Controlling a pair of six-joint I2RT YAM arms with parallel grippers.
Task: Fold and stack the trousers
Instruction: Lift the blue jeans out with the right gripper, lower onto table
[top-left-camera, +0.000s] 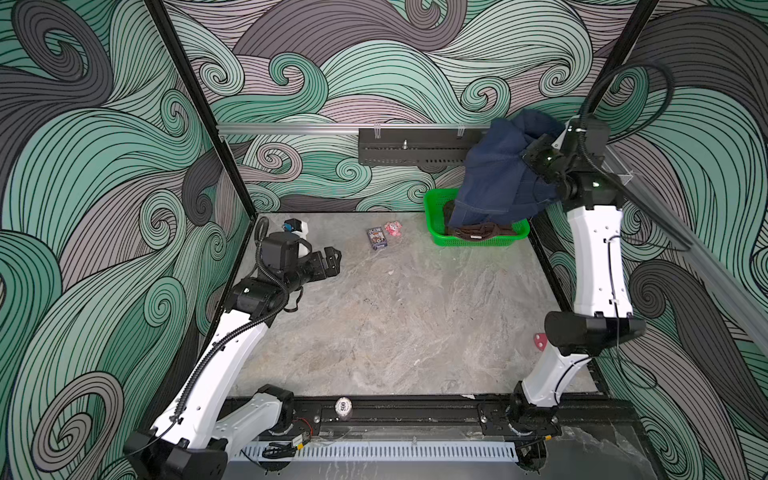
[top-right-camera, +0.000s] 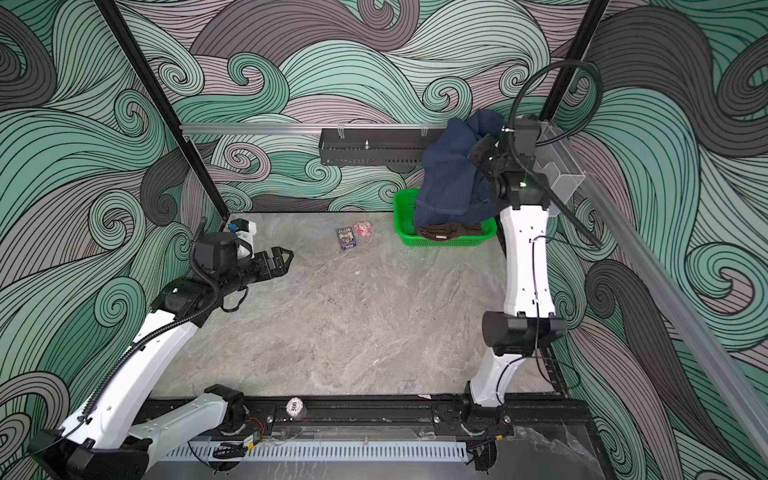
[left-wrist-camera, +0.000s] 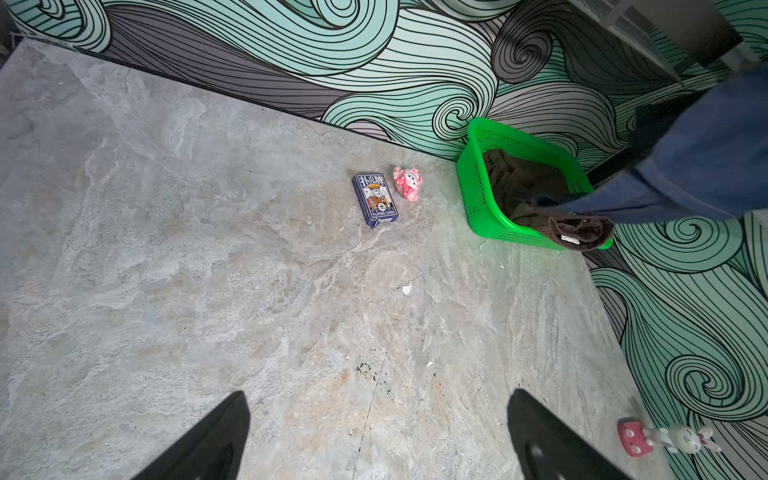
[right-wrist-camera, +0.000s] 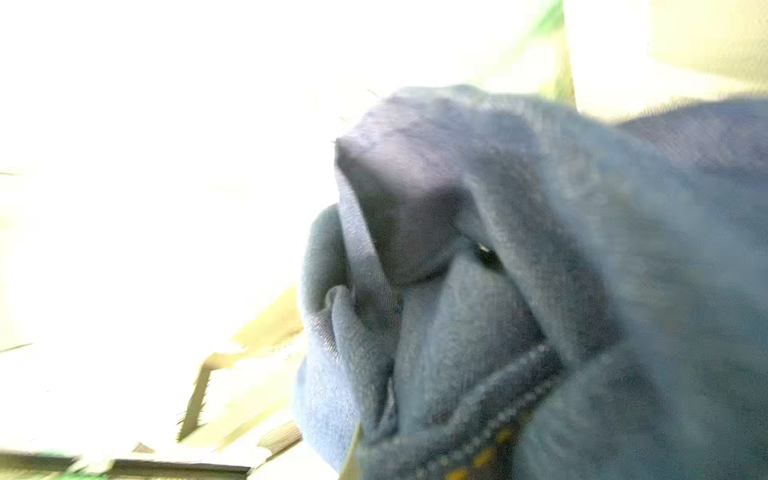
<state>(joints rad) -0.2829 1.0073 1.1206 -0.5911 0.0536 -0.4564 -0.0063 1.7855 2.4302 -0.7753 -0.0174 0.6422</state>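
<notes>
**Trousers up over the basket, no fold made yet**

Well to the left of the green basket (top-left-camera: 434, 224), the left arm (top-left-camera: 232, 345) hovers over bare surface (top-left-camera: 395, 324). Its jaws are spread wide and hold nothing; in the left wrist view both black fingers (left-wrist-camera: 216, 440) stand far apart with only stone between them.

Closer to the basket's left side lie a box of playing cards (top-left-camera: 376, 238) and, just beside it, a small pink toy (top-left-camera: 392, 228). Neither belongs to the job.

A brown garment (top-left-camera: 478, 232) lies in the basket, with part of it draped over the front rim.

The trousers (top-left-camera: 498, 174) hang above the basket in a bunched, crumpled mass. Their lower end dips to about rim level, and I cannot tell whether it touches the brown cloth.

At the basket's right, the right arm (top-left-camera: 598, 257) reaches up and carries them. Its jaws are buried in denim and clenched on a gathered handful of the trousers. The right wrist view shows blurred blue cloth and a stitched seam against a glaring background.

Judged from this, the task is at its very start. The trousers are picked up, but they are not laid on the surface, not spread flat and not folded, and no stack exists anywhere. The brown garment may be another piece waiting its turn.
</notes>
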